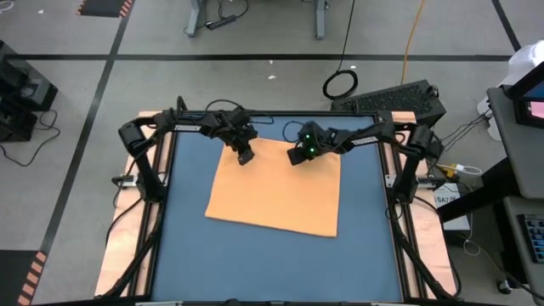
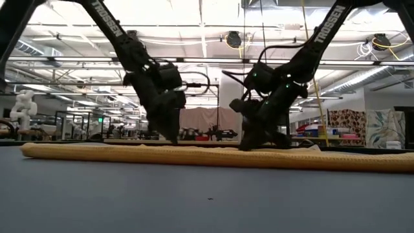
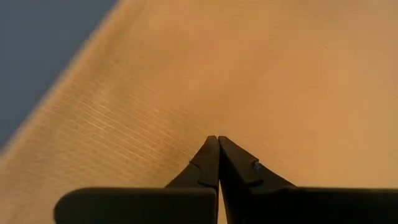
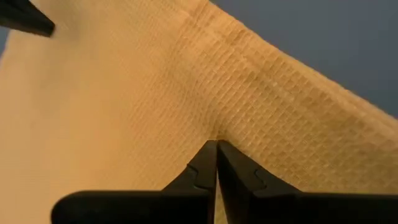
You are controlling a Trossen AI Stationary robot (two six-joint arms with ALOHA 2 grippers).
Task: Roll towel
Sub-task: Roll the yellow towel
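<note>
Both claws sit pinched shut with their tips down on the towel (image 1: pixel 276 191), the left claw (image 1: pixel 245 157) near one far corner and the right claw (image 1: pixel 295 155) a little way along the same far edge. From the left wrist view the two fingers (image 3: pixel 208 163) meet in a point against the weave, and whether any fabric is caught between them I cannot tell. The right claw (image 4: pixel 216 149) looks the same, its closed tips pressed just inside the hemmed border.

My guess is they stand side by side on that edge so the first turn of the roll can start evenly across the width.

Spread flat and slightly askew on the blue counter (image 1: pixel 187 246), the towel has no fold or curl in it yet, so the rolling looks not yet begun. From the low view it lies as a thin band (image 2: pixel 213 156) beneath both arms.

No container of any kind shows on the counter.
</note>
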